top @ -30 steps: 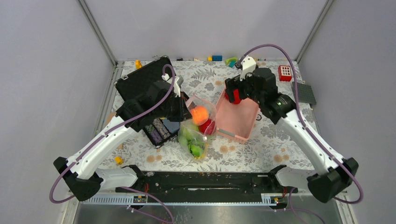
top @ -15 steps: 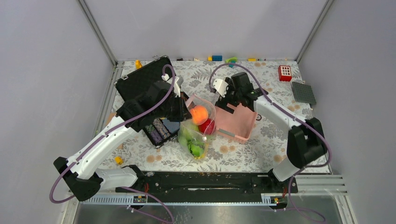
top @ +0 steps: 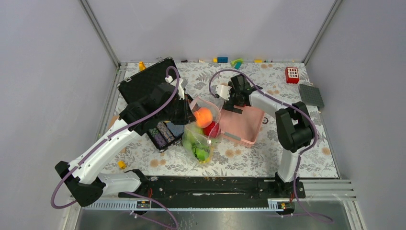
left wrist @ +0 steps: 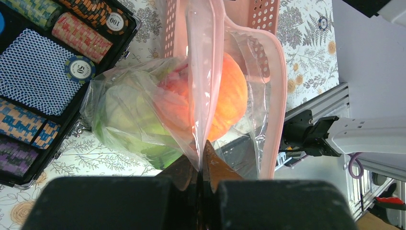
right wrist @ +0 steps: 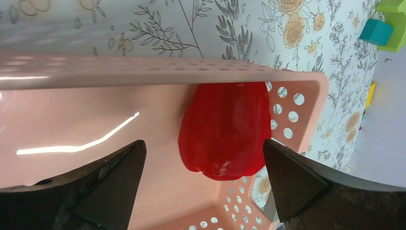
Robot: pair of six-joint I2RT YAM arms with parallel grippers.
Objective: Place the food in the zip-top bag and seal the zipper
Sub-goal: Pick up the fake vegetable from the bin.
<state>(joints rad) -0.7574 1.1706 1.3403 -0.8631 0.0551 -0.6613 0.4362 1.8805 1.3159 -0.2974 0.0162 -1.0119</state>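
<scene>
The clear zip-top bag (top: 201, 136) stands mouth-up at the table's middle, next to the pink basket (top: 246, 125). It holds an orange fruit (top: 204, 116), a red apple (top: 212, 130) and green produce (top: 196, 143). My left gripper (top: 186, 113) is shut on the bag's mouth edge, seen pinched in the left wrist view (left wrist: 201, 160) with the orange fruit (left wrist: 232, 98) and pale green cabbage (left wrist: 127, 120) behind the film. My right gripper (top: 230, 98) is open inside the basket's far left corner, its fingers (right wrist: 115, 177) on either side of a red bell pepper (right wrist: 225, 127) without touching it.
An open black case (top: 146, 84) with striped poker chips (top: 161, 134) lies left of the bag. Toy bricks (top: 222, 60) line the back edge. A red block (top: 292, 74) and a grey baseplate (top: 311, 95) sit at the far right. A small yellow piece (top: 121, 164) lies front left.
My right gripper has swung left and dropped into the basket's far left corner, around the red bell pepper. The left gripper and the bag have not moved.
</scene>
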